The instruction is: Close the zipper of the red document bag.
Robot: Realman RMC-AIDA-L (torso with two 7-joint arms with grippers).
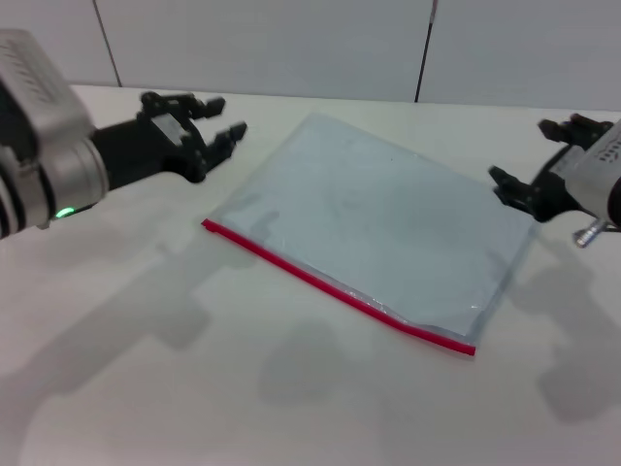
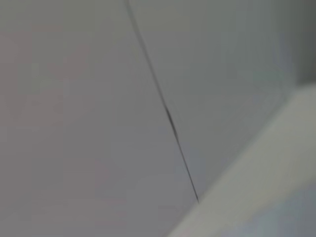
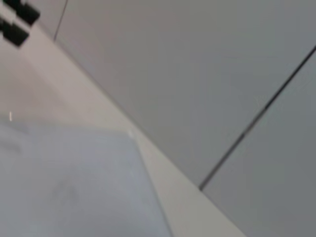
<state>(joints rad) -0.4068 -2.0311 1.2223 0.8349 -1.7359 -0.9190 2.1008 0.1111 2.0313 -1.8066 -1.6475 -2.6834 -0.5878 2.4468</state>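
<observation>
The red document bag lies flat on the white table, a translucent pale blue-grey pouch set at an angle. Its zipper is the thin red strip along the long edge nearest me. My left gripper hovers open just beyond the bag's far-left corner, with nothing between its fingers. Off the bag's right edge my right gripper is also open and empty. The right wrist view shows the bag and, farther off, the left gripper's dark fingers. Neither gripper touches the bag.
The white table stretches wide in front of the zipper edge. A grey panelled wall with dark seams rises just behind the table's back edge. The left wrist view shows mostly that wall.
</observation>
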